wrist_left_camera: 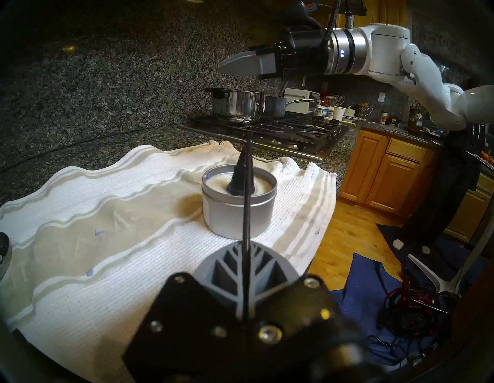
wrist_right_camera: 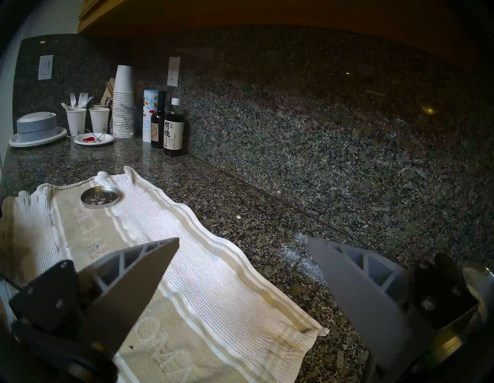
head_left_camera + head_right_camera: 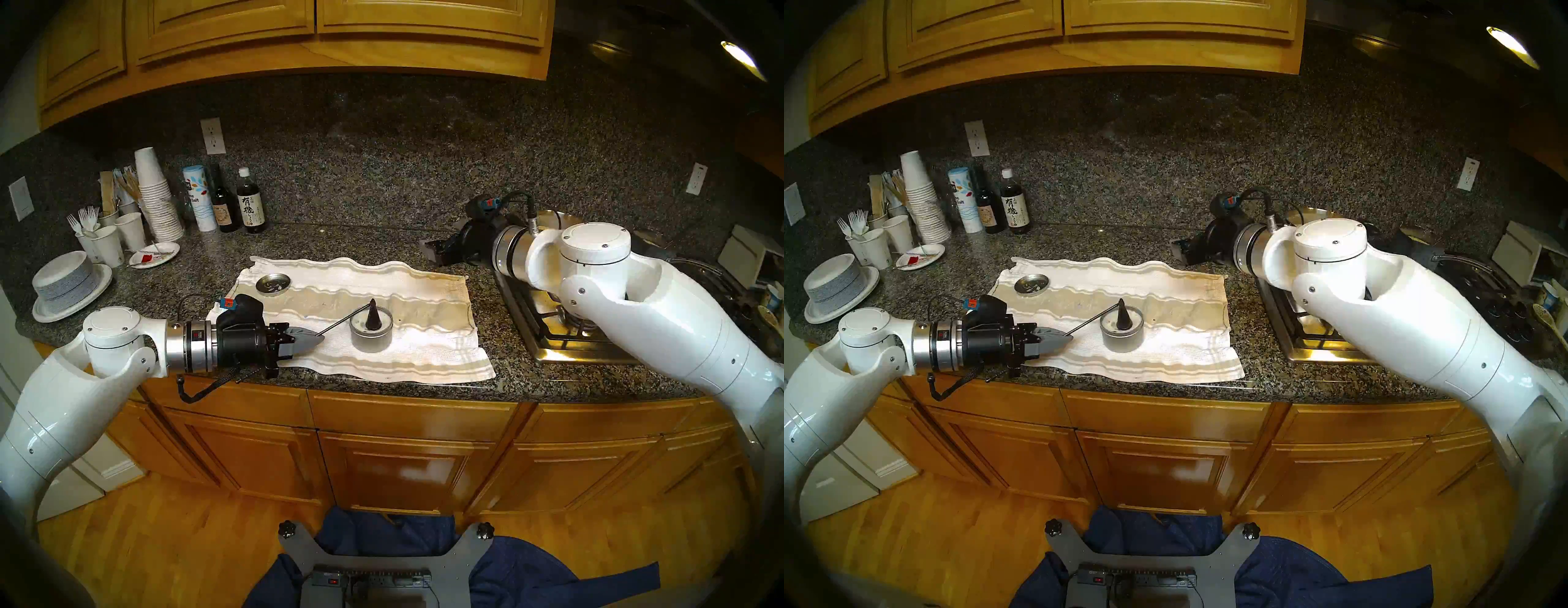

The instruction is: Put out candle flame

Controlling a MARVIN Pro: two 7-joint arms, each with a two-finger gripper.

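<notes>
Granite counter (image 3: pixel 382 237) carries a striped towel (image 3: pixel 424 339) whose center holds the candle (image 3: pixel 371 335), capped by a snuffer cone (image 3: pixel 373 316) clenched in the left gripper (image 3: pixel 316 341) at 9 o'clock, while the right gripper (image 2: pixel 243 256) gapes empty at 1 o'clock

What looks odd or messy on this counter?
The towel under the candle lies rumpled in waves with a tan stain, its near corner just short of the counter edge. A black cone snuffer sits on the wax. Nothing looks spilled or broken.

Lighting: dim, warm; lamp (image 3: pixel 740 54) glared far right. Fisheye bending, dark rims throughout. Near left pincer (image 1: pixel 246 270) was blurred; backsplash (image 2: pixel 320 133) murky.
</notes>
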